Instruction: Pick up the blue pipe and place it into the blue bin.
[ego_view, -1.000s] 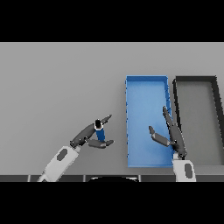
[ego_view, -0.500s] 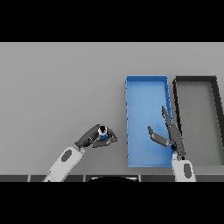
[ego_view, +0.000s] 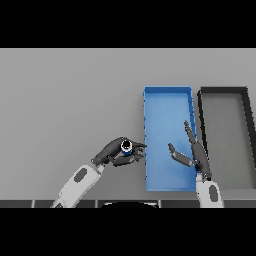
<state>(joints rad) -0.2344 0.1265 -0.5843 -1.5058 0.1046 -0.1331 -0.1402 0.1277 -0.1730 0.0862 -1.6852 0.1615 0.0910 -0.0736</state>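
Left hand (ego_view: 116, 152): fingers grasping the blue pipe (ego_view: 127, 147), held just beside the blue bin (ego_view: 167, 93) at its 9 o'clock edge, above the desk (ego_view: 65, 100). Right hand (ego_view: 192, 152): fingers released, straight, over the bin. Black bin (ego_view: 223, 91): at 3 o'clock of the blue bin.

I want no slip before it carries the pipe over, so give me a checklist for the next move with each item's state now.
1. Left robot hand curled round the blue pipe: ok.
2. Pipe clear of the table: cannot tell.
3. Blue bin floor free of objects: ok.
4. Right robot hand, open, hovers over the bin and may block the drop: not ok.
5. Pipe already over the bin: not ok, just left of it.
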